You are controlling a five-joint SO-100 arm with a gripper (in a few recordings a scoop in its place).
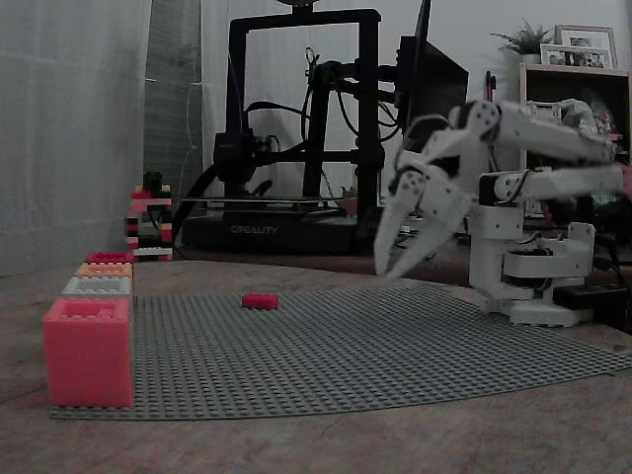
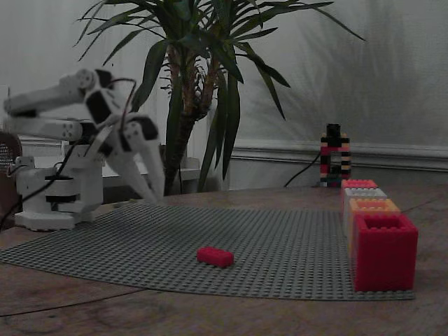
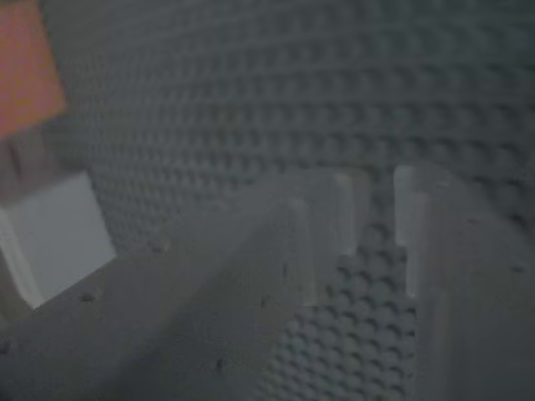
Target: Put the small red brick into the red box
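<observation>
A grey studded plastic baseplate (image 1: 395, 346) covers the brown surface (image 2: 210, 315) beneath the white two-finger tool (image 1: 387, 265). The tool hangs above it, closed, nothing between its fingers. The deep red studded-brick box (image 2: 384, 252) stands far off at the plate's corner. The small oblong red plastic brick (image 2: 215, 256) lies on the plate, well apart from the tool.

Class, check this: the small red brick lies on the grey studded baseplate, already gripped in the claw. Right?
Not gripped. In both fixed views the small red brick lies alone on the grey studded baseplate, while the claw hangs closed and empty above the mat, well apart from it.
</observation>
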